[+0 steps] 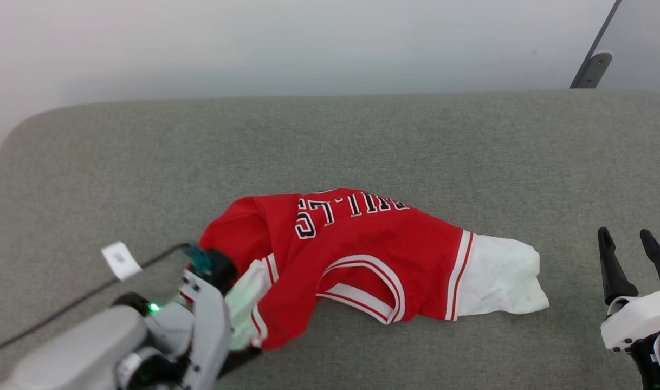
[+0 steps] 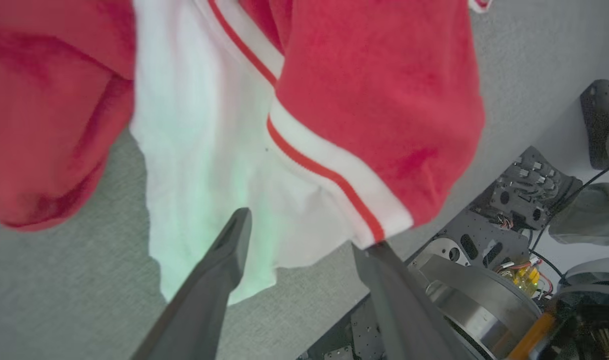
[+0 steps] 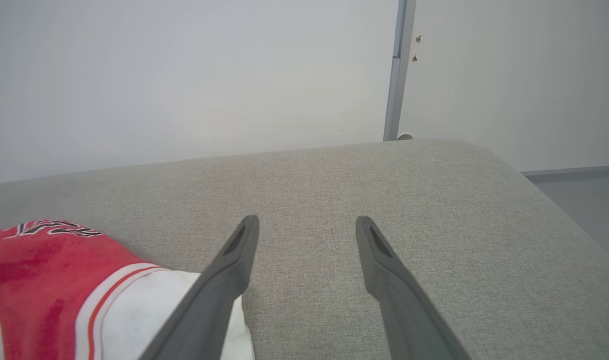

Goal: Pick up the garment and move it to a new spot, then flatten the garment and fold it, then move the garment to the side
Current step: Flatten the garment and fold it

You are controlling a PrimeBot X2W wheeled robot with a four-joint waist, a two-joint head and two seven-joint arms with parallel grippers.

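The garment (image 1: 362,244) is a red jersey with white sleeves and black-white lettering, lying crumpled on the grey cushioned surface (image 1: 330,141) near its front edge. My left gripper (image 2: 304,230) is at the garment's left end, fingers spread apart. A white sleeve with red-striped trim (image 2: 204,150) drapes just beyond and partly between the fingertips, and nothing is pinched. In the head view that wrist (image 1: 211,281) partly covers the cloth. My right gripper (image 1: 625,234) stands open and empty to the right of the garment's other white sleeve (image 1: 500,276). The right wrist view shows its fingers (image 3: 237,260) wide apart, with the garment (image 3: 34,270) at lower left.
A black cable with a white tag (image 1: 120,260) hangs from my left wrist. The surface's front edge and my own base (image 2: 484,280) are close under the left gripper. A pale wall and a grey post (image 1: 593,67) stand behind.
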